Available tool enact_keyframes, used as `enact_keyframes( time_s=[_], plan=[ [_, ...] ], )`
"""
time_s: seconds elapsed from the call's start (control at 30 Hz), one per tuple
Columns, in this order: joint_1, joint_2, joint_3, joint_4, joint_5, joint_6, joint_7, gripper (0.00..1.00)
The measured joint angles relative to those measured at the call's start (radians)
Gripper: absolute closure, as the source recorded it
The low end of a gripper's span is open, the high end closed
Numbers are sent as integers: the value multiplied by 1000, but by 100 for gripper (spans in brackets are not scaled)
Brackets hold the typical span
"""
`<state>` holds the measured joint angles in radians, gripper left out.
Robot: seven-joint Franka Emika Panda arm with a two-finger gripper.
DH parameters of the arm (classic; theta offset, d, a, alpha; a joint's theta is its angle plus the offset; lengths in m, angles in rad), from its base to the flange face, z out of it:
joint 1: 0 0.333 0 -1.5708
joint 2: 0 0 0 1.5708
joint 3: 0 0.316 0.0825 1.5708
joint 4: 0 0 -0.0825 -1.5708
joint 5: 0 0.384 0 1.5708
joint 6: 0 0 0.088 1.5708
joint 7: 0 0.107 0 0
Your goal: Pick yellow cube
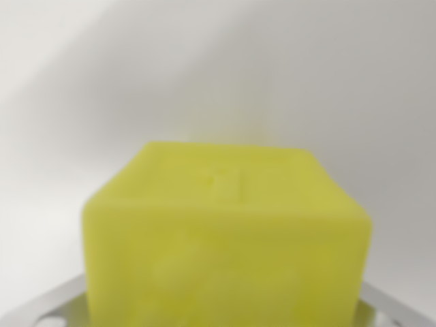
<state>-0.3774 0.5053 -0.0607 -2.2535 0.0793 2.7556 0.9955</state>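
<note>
Behind everything in the wrist view spreads a pale, blurred grey-white surface (218,68), crossed by soft diagonal shadows; whether it is the bench or a wall I cannot tell. Against it sits the yellow cube (225,238), filling the lower middle of the picture and running off the bottom edge. It is close to the camera and out of focus. One broad face looks toward the camera, and the top face slopes away above it, narrowing toward the back. No side face shows at the wrist view's left or right, so the block is nearly square to the camera. No side looks clearly longer than another, so I can name no long axis. A faint raised mark sits on the top face. Pale metal parts (41,306) of the gripper (225,320) peek out low at both bottom corners, just beside the cube. The jaws' tips are hidden, so I cannot tell whether they clamp it.
</note>
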Motion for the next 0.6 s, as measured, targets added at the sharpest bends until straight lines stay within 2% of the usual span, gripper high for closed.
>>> enact_keyframes(
  time_s=[0.6],
  plan=[
    [-5,-114,0,-24,-28,-89,20,100]
  ],
)
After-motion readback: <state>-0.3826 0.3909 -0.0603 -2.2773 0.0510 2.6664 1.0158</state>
